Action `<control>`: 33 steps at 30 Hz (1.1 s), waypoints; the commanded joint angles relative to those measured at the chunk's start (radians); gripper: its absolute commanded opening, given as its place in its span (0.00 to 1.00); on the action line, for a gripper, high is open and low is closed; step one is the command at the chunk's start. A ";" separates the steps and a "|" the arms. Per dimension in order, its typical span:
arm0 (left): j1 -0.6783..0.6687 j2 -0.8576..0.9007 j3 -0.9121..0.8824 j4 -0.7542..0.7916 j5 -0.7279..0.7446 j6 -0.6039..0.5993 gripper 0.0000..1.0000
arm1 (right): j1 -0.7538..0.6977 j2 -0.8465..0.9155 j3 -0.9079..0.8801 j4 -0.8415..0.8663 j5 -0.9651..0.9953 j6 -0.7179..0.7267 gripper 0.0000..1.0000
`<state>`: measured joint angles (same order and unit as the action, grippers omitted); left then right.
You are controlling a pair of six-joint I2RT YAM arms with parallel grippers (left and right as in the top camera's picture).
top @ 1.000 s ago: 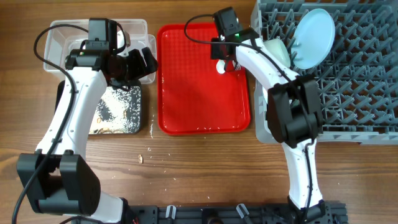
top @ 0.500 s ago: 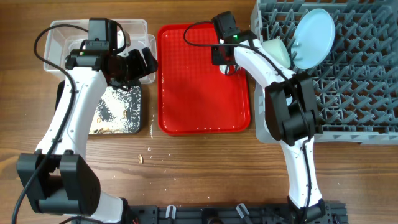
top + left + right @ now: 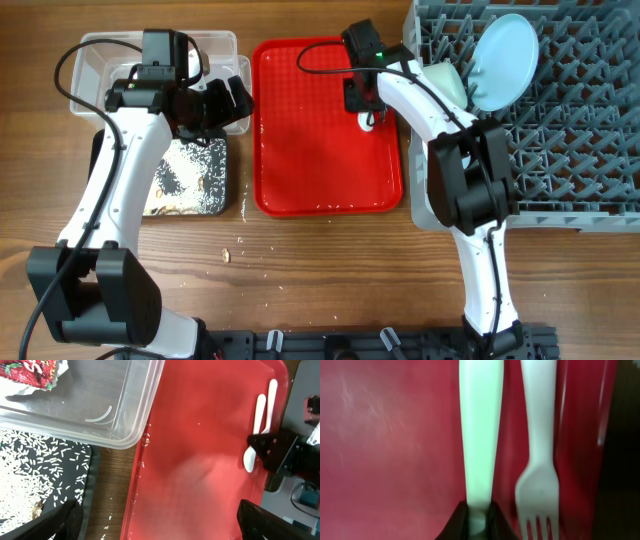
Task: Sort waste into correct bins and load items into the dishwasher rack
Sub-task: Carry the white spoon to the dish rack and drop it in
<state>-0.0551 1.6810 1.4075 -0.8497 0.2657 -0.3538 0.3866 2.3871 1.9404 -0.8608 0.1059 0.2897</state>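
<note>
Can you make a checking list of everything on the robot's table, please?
Surface: wooden table, a few bits on it.
Job's things: red wrapper in clear tub; grains cover black tray; plate and bowl stand in grey rack; white spoon and fork lie side by side on red tray.
Clutter: stray grains on table near black tray.
Claws: left claw open, empty; right claw pinching white spoon.
Cables: black cable loop on left side, another on right.
Surroundings: black rail along front edge; nothing else seen.

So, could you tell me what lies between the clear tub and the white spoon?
Just bare red tray with a few white specks; the left wrist view shows it from the clear tub to the white spoon.
</note>
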 commanded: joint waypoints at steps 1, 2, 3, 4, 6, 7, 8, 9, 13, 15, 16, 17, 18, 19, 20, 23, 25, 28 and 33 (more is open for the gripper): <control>0.001 -0.013 0.006 0.000 -0.006 0.005 1.00 | -0.001 -0.066 0.005 -0.066 -0.010 -0.002 0.04; 0.001 -0.013 0.006 0.000 -0.006 0.005 1.00 | -0.001 -0.085 0.012 -0.084 -0.011 -0.002 0.04; 0.001 -0.013 0.006 0.000 -0.006 0.005 1.00 | -0.001 -0.105 0.019 -0.100 -0.017 -0.002 0.04; 0.001 -0.013 0.006 0.000 -0.006 0.005 1.00 | -0.001 -0.128 0.023 -0.111 -0.026 -0.003 0.04; 0.001 -0.013 0.006 0.000 -0.006 0.005 1.00 | -0.001 -0.179 0.024 -0.126 -0.037 -0.003 0.04; 0.001 -0.013 0.006 0.000 -0.006 0.005 1.00 | -0.001 -0.210 0.024 -0.135 -0.041 -0.003 0.05; 0.001 -0.013 0.006 0.000 -0.006 0.005 1.00 | -0.001 -0.238 0.024 -0.145 -0.044 -0.003 0.04; 0.001 -0.013 0.006 0.000 -0.006 0.005 1.00 | -0.001 -0.266 0.024 -0.156 -0.048 -0.003 0.05; 0.001 -0.013 0.006 0.000 -0.005 0.005 1.00 | -0.010 -0.403 0.024 -0.234 -0.051 -0.002 0.04; 0.001 -0.013 0.006 0.000 -0.006 0.005 1.00 | -0.029 -0.462 0.024 -0.290 -0.048 0.000 0.04; 0.001 -0.013 0.006 0.000 -0.006 0.005 1.00 | -0.040 -0.485 0.024 -0.316 -0.045 0.006 0.05; 0.001 -0.013 0.006 0.000 -0.006 0.005 1.00 | -0.064 -0.515 0.024 -0.362 -0.032 0.026 0.04; 0.001 -0.013 0.006 0.000 -0.006 0.005 1.00 | -0.081 -0.533 0.024 -0.391 -0.020 0.040 0.04; 0.001 -0.013 0.006 0.000 -0.006 0.005 1.00 | -0.107 -0.553 0.024 -0.431 -0.004 0.060 0.04; 0.001 -0.013 0.006 0.000 -0.006 0.005 1.00 | -0.137 -0.569 0.024 -0.468 0.006 0.080 0.04; 0.001 -0.013 0.006 0.000 -0.006 0.005 1.00 | -0.240 -0.587 0.024 -0.563 0.006 0.114 0.04; 0.001 -0.013 0.006 0.000 -0.005 0.005 1.00 | -0.325 -0.586 0.009 -0.621 0.005 0.133 0.04; 0.001 -0.013 0.006 0.000 -0.006 0.005 1.00 | -0.418 -0.586 -0.046 -0.637 0.002 0.135 0.04; 0.001 -0.013 0.006 0.000 -0.006 0.005 1.00 | -0.539 -0.584 -0.176 -0.603 -0.020 0.139 0.05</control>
<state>-0.0551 1.6810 1.4075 -0.8494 0.2657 -0.3538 -0.1001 1.8061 1.8477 -1.4872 0.0952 0.4057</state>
